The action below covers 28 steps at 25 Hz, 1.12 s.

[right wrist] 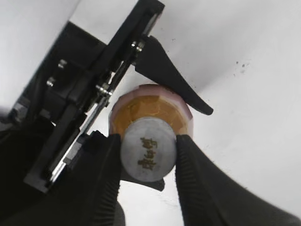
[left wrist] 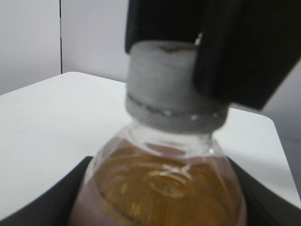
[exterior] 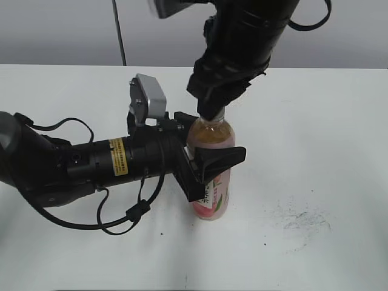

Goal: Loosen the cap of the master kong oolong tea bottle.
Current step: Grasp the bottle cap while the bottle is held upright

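The master kong oolong tea bottle (exterior: 213, 200) stands upright on the white table, amber tea inside and a pink label low down. My left gripper (exterior: 203, 167) comes in from the left and is shut on its body; the bottle's shoulder (left wrist: 160, 188) fills the left wrist view between the two jaws. My right gripper (exterior: 212, 112) reaches down from above and is shut on the cap (right wrist: 148, 150), a grey-white round cap with gold characters on top. The cap also shows in the left wrist view (left wrist: 164, 80) with a black finger against its right side.
The white table (exterior: 315, 121) lies all around the bottle. A patch of dark specks (exterior: 300, 221) marks the table to the bottle's right. A thin dark pole (exterior: 119, 33) stands behind the table's far edge. The left arm's cables (exterior: 121, 221) loop below the arm.
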Each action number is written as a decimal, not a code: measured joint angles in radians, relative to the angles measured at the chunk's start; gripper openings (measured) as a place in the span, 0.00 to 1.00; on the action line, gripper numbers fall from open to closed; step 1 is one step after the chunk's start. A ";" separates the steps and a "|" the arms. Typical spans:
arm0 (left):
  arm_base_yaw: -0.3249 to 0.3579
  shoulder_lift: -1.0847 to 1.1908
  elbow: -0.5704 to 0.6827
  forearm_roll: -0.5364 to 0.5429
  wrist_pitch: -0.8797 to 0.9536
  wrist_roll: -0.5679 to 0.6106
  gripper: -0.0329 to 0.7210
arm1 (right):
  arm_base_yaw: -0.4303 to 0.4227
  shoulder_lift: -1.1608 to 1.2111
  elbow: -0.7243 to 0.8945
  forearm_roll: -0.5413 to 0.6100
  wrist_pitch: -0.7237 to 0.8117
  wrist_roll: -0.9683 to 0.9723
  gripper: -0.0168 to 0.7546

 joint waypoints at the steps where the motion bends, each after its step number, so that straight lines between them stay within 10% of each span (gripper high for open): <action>1: 0.000 0.000 0.000 0.001 0.000 0.001 0.64 | 0.000 0.000 0.000 0.000 0.000 -0.055 0.37; 28: 0.001 -0.001 -0.001 0.060 0.004 0.037 0.64 | 0.010 -0.004 0.000 0.002 0.008 -1.503 0.37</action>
